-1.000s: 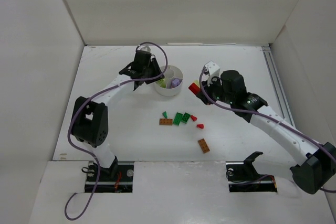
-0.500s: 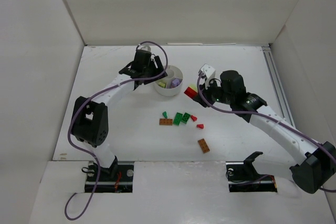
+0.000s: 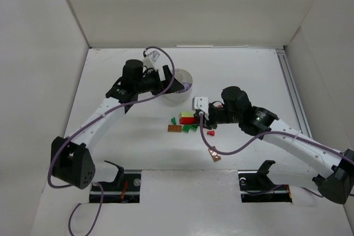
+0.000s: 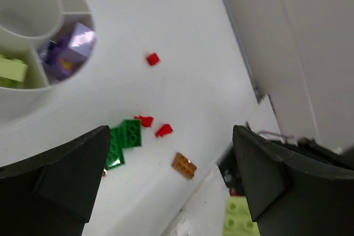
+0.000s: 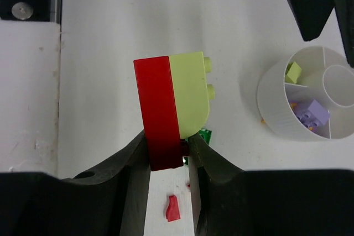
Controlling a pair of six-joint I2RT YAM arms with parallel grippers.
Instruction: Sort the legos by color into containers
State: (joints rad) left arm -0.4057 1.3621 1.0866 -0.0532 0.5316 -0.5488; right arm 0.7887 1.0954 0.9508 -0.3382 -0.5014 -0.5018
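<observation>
Lego sort barely begun
Dish (image 5: 287,128) part-filled; left end effector (image 4: 168,158) wide, empty; right end effector (image 5: 168,147) grips red-and-yellow-green pair (image 5: 174,103); loose legos (image 3: 175,129) on counter (image 3: 121,136).

You are looking into a robotics lab test cell: a plain white worktop (image 3: 127,136) boxed in by bare white panels (image 3: 182,9), a left arm (image 3: 105,117) and a right arm (image 3: 293,139) bolted at its near edge, purple cables (image 3: 69,220) looping from the mounts, and a metal rail (image 3: 291,89) along the right side.
</observation>
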